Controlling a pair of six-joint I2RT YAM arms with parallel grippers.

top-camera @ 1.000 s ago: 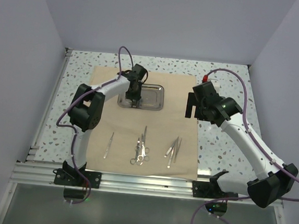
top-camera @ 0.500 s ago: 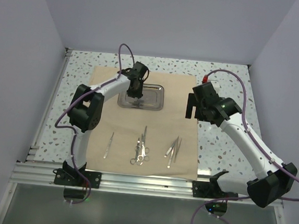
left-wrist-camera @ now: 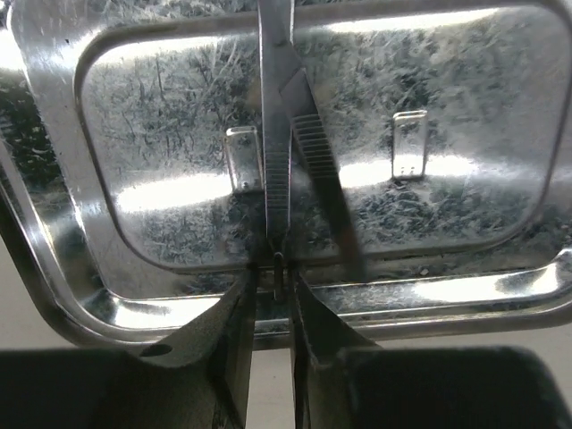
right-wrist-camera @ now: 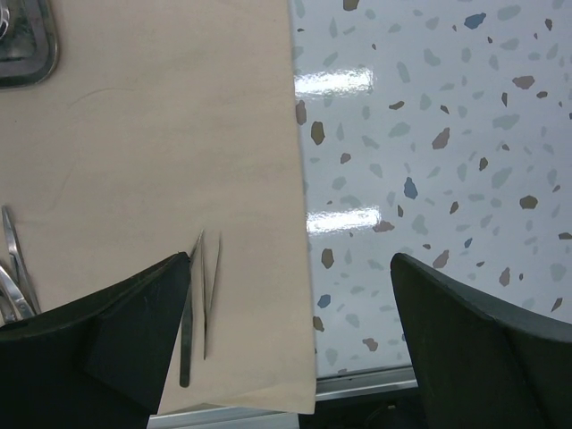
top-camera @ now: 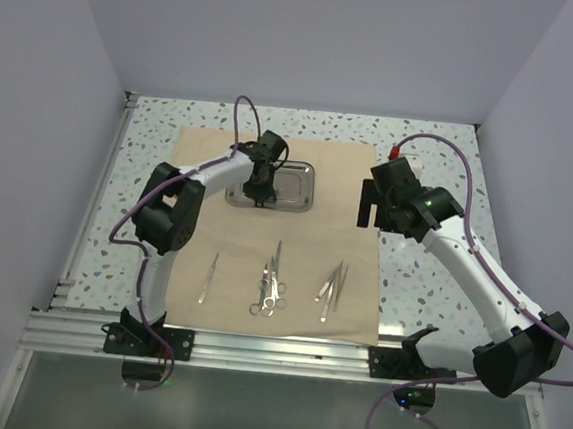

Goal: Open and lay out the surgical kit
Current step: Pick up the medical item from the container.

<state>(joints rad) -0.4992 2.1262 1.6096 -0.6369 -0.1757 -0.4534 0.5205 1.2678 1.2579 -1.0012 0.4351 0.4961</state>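
Note:
The tan cloth (top-camera: pixel 311 166) lies spread flat on the table. The steel tray (top-camera: pixel 294 187) sits on its far part. My left gripper (top-camera: pixel 259 190) is over the tray's left near rim, part open around the narrow end of a thin serrated steel handle lying in the tray. Single tweezers (top-camera: pixel 209 276), ring-handled scissors and forceps (top-camera: pixel 270 285) and more tweezers (top-camera: pixel 333 283) lie in a row on the cloth's near part. My right gripper (top-camera: pixel 372 206) hovers open and empty over the cloth's right edge (right-wrist-camera: pixel 299 223), beside the tweezers (right-wrist-camera: pixel 207 295).
Speckled tabletop (right-wrist-camera: pixel 429 179) lies right of the cloth. A metal rail (top-camera: pixel 275 349) runs along the near table edge. White walls enclose the left, right and back. A tray corner (right-wrist-camera: pixel 22 54) shows at the right wrist view's top left.
My left gripper has shifted slightly over the tray's left side with nothing gripped in it yet. The right arm has not moved.

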